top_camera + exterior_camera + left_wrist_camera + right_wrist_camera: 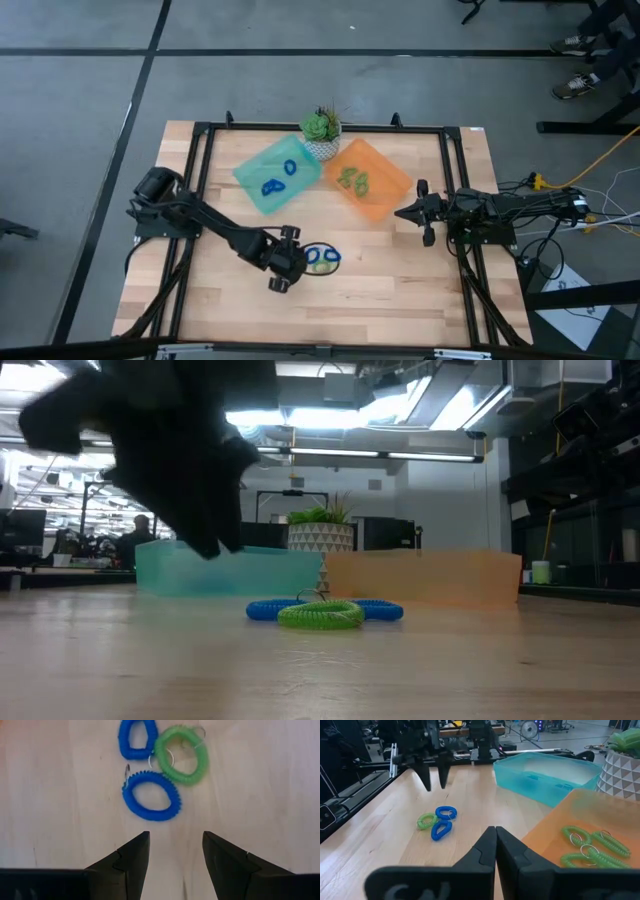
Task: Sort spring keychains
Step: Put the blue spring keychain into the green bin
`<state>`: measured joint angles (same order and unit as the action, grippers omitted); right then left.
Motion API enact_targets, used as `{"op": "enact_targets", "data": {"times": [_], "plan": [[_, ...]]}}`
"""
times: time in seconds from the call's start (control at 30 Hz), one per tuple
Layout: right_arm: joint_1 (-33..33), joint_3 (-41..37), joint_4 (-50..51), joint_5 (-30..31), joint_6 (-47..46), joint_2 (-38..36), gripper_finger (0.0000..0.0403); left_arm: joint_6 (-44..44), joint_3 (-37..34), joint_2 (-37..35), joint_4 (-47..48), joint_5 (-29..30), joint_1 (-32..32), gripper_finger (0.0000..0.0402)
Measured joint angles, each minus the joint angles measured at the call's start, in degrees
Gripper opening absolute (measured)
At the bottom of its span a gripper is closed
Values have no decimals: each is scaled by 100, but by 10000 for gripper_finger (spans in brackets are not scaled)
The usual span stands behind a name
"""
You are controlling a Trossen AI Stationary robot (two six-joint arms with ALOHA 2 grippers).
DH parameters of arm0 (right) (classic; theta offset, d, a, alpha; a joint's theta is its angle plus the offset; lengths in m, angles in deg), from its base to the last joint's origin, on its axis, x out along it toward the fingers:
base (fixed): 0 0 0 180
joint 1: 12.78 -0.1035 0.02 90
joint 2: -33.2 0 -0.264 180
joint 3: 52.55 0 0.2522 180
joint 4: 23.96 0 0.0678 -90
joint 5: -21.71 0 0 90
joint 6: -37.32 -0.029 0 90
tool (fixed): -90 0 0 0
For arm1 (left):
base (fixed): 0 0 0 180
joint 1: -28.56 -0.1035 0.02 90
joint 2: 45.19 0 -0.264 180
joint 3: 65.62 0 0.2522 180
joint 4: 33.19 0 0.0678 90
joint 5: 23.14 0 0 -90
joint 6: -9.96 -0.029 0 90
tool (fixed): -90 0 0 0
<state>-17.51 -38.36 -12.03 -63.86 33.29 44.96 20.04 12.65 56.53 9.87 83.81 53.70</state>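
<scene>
- three loose spring keychains lie clustered on the table just ahead of the left pincer [173, 851]: a nearer blue keychain [151, 796], a farther blue keychain [136, 739] and a green keychain [181, 754], touching or overlapping by their rings
- they look light, soft and springy; likely to snag each other; best pinched across one coil wall, at the nearer blue keychain's closest edge
- left pincer hangs above the table, jaws part open, empty; its arm reaches in from the left
- right pincer [495, 837] waits beside the orange tray [385, 195], jaws together, empty; the teal tray [258, 160] lies beyond the cluster
</scene>
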Motion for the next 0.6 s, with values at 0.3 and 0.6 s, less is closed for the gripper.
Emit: {"op": "enact_targets", "data": {"times": [0.3, 0.6], "plan": [[0, 0, 2, 1, 0, 1, 7, -1749, 2, 427, -505, 2, -133, 180], [-2, 0, 0, 0, 0, 1, 7, -3155, 2, 687, -741, -12, -150, 180]]}}
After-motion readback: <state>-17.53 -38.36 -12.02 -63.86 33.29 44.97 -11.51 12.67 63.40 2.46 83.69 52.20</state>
